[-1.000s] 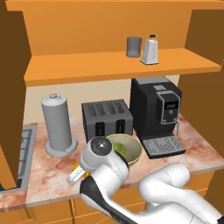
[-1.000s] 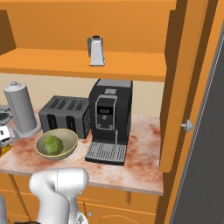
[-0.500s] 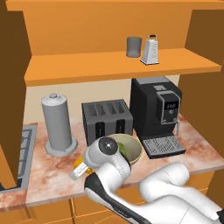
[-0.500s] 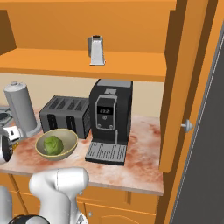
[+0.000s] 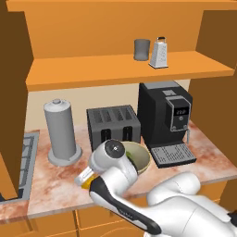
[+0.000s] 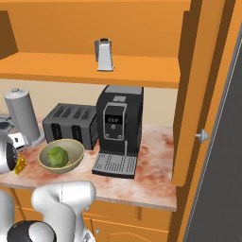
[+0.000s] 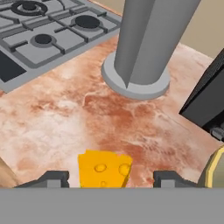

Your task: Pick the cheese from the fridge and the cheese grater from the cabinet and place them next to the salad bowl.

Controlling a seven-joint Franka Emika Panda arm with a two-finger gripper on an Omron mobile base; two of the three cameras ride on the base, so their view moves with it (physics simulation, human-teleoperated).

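1. Pincer (image 7: 103, 178): low over the bench (image 7: 65, 118); fingers (image 7: 52, 178) spread apart, one each side of the cheese (image 7: 104, 169), clear gaps both sides. Nothing pinched.
2. Cheese: yellow-orange wedge w/ holes, between the fingertips in hand view. Right base view shows it (image 6: 20, 164) on the marbled bench (image 6: 156, 175), just left of the salad bowl (image 6: 61, 155). In left base view a bit of orange (image 5: 86, 184) shows under the wrist.
3. Salad bowl: olive-tan, green lettuce head (image 6: 57, 156) inside, in front of the toaster (image 6: 71, 124). In left base view the bowl (image 5: 140, 157) is partly hidden by the arm.
4. Cheese grater (image 5: 159, 53): upright on the cabinet shelf (image 5: 115, 69), right beside a dark grey cup (image 5: 142, 49); whether they touch, cannot tell. Also seen in right base view (image 6: 106, 56).
5. Other items on bench: grey cylinder canister (image 5: 61, 130) left of the toaster; black coffee machine (image 5: 166, 120) right of it.
6. Hand view: canister base (image 7: 135, 81) ahead of the cheese, stove burners (image 7: 52, 30) at upper left.
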